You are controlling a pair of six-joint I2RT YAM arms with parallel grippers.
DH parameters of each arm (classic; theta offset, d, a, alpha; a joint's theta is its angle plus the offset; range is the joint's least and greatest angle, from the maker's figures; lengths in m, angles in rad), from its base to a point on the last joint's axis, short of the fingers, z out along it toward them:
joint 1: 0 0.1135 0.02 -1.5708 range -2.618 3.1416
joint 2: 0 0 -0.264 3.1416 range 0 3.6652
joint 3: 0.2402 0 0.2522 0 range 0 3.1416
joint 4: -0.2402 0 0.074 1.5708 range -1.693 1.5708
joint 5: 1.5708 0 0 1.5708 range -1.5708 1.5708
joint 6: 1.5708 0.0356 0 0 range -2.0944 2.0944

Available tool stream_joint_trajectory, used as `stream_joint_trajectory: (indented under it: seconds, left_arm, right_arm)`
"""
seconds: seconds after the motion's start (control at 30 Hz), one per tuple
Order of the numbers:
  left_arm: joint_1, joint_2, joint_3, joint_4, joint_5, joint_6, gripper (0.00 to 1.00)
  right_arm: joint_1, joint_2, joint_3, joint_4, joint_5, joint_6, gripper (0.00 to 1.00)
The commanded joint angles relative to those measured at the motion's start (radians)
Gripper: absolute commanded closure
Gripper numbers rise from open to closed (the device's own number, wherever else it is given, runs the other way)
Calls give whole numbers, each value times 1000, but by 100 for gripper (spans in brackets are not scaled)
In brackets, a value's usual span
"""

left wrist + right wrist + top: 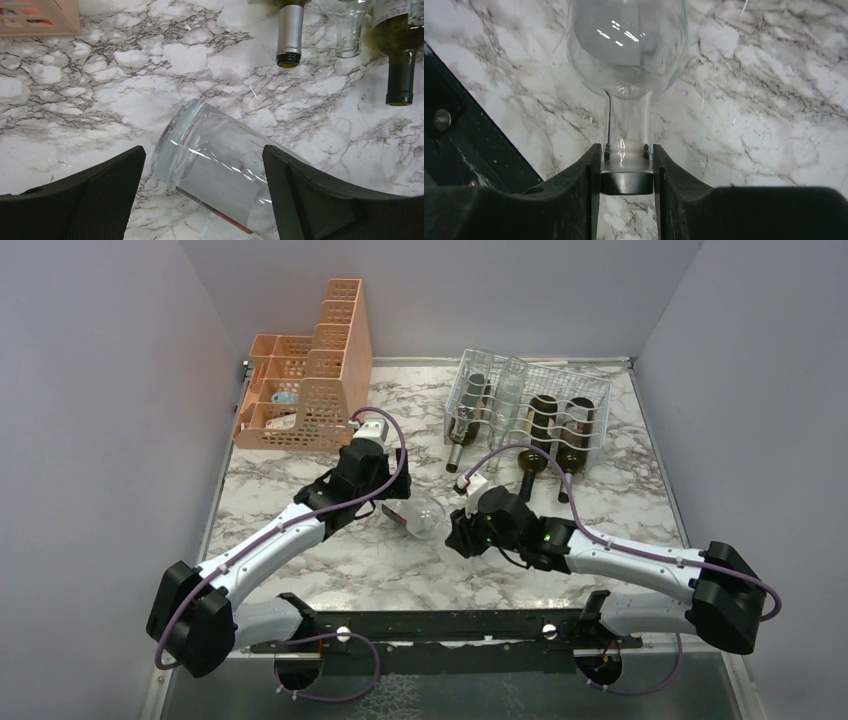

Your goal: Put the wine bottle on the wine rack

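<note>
The wine bottle [420,520] lies on its side near the middle of the marble table [300,570], between the two arms and well short of the wine rack [602,390] at the far right. The right gripper [626,150] is clamped on the neck just below the mouth. That looks like a hold chosen so the base can lead into a cradle, since the bottles already in the rack [545,425] all lie with their necks pointing to the near side. The left gripper [202,150] has its jaws spread wide over the base end of the body, so it seems to be handing the load over rather than carrying it. Whether the glass touches the marble I cannot tell. The bottle is clear, colourless and seemingly empty. It has a broad round shoulder, a short straight neck and a pale label with a red edge showing through the glass. The peach organizer [310,375] stands at the far left, out of the way.
</note>
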Motion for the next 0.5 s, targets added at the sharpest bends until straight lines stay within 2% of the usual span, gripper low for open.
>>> stream_joint_trajectory:
  seconds: [0.0, 0.27, 0.47]
  left_arm:
    - [21, 53, -9, 24, 10, -6, 6]
    - [39, 133, -24, 40, 68, -7, 6]
    - [40, 172, -16, 8, 96, 15, 8]
  right_arm:
    - [4, 12, -1, -52, -66, 0, 99]
    - [5, 140, 24, -67, -81, -50, 98]
    - [4, 196, 44, -64, -64, -43, 78]
